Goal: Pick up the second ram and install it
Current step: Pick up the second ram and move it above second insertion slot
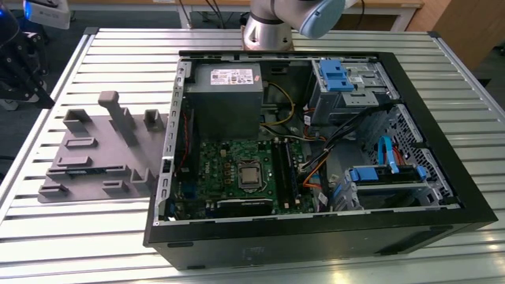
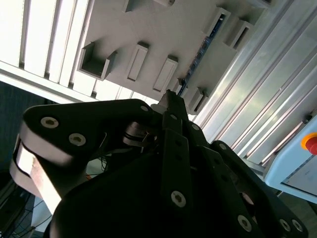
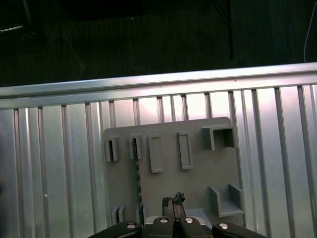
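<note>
Ram: the second ram (image 2: 200, 52) is seen standing on edge in a slot of the grey tray (image 3: 198, 183), so it's not picked up yet.
Tray spot: the tray is parked on the slatted table (image 1: 103, 236), close to the table's edge on the exterior view's left, just beside the open PC case (image 1: 316, 236).
Gripper: the gripper (image 3: 173, 201) is hung over the tray, above and apart from the ram, nothing touched as far as can be judged.
Fingers: the tips look drawn together with nothing caught between them.
Done so far: pretty much just the approach, by the looks of it.
Left to do: the grab, the lift, the carry to the motherboard (image 1: 229, 160) and the seating in the memory slots (image 1: 282, 168) are all left to do.
Hard to make out: the ram is only seen edge-on, so chips and label can't be made out.
Also unclear: whether a first stick is already seated in those slots can't be told from the exterior view, since they're just dark strips.
Cut off: the arm is cropped by the picture's edge past its base in the exterior view.
</note>
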